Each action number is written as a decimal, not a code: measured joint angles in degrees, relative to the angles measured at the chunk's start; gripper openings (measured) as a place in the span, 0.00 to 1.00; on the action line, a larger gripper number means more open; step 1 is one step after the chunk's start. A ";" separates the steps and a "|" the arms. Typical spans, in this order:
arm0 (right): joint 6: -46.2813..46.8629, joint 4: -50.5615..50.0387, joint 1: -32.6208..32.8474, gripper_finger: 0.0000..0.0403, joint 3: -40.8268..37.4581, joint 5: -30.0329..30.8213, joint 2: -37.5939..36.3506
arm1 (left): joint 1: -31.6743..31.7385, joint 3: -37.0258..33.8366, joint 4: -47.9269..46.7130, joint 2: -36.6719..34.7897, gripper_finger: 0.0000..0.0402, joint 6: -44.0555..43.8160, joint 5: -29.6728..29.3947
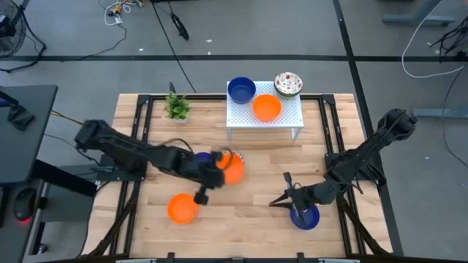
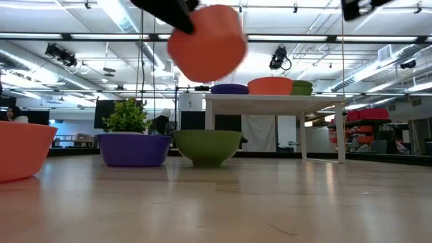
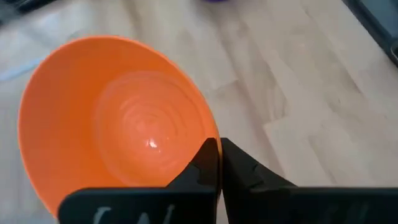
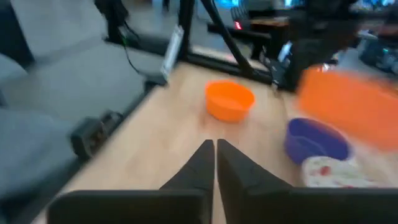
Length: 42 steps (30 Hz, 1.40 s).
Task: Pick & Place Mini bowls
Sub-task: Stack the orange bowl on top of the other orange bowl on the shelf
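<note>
My left gripper (image 1: 221, 173) is shut on an orange mini bowl (image 1: 234, 169), lifted above mid-table; in the low view this bowl (image 2: 206, 42) hangs high and tilted. Beside it on the table rest a blue bowl (image 1: 201, 157) and a speckled bowl (image 4: 329, 171), green outside in the low view (image 2: 207, 147). A second orange bowl (image 1: 181, 208) sits near the front edge. My right gripper (image 1: 276, 201) is shut, holds nothing and points toward the table's left, with a blue bowl (image 1: 304, 217) beside its wrist. Blue (image 1: 241, 90), orange (image 1: 267, 108) and speckled (image 1: 288, 84) bowls sit on the white stand (image 1: 292, 120). My left gripper pinches the orange bowl's rim (image 3: 211, 138), one finger (image 3: 199, 168) inside the hollow and the other (image 3: 239, 168) outside the wall. The bowl is lifted clear of the table and tilted, its opening turned toward the wrist camera.
A small potted plant (image 1: 177, 107) stands at the far left of the table, next to the stand. Bare wood lies between the two grippers in the middle front (image 1: 248, 208). Black frame rails run along both table sides.
</note>
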 joint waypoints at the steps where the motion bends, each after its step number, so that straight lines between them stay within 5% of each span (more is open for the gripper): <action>1: -0.66 -5.48 -0.65 0.07 2.61 -0.01 -0.23 | -0.26 0.92 0.91 2.22 0.01 1.88 0.87; 7: -5.91 -31.50 -6.23 0.27 17.29 -10.05 0.01 | -1.54 6.00 6.17 12.80 0.01 10.53 4.59; 13: -12.43 -38.62 -12.75 0.43 20.13 -21.51 0.05 | -3.30 8.90 8.20 17.46 0.02 17.61 5.63; 18: -13.45 -39.03 -17.85 0.46 20.13 -32.01 2.56 | -3.94 9.26 9.69 17.83 0.01 19.50 7.25; 26: -16.79 -35.52 -20.40 0.39 20.15 -40.99 9.72 | -3.87 9.28 10.12 17.89 0.03 20.25 8.50; 32: -17.28 -33.56 -20.37 0.22 20.18 -42.53 11.18 | -3.72 9.26 10.14 17.91 0.03 21.07 8.86; 37: -17.89 -34.17 -20.03 0.03 20.13 -45.11 11.20 | -3.63 9.26 11.10 17.91 0.11 21.09 4.79; 42: -16.28 -34.26 -19.12 0.02 20.09 -45.26 11.53 | -3.05 9.23 14.30 17.80 0.27 19.82 3.65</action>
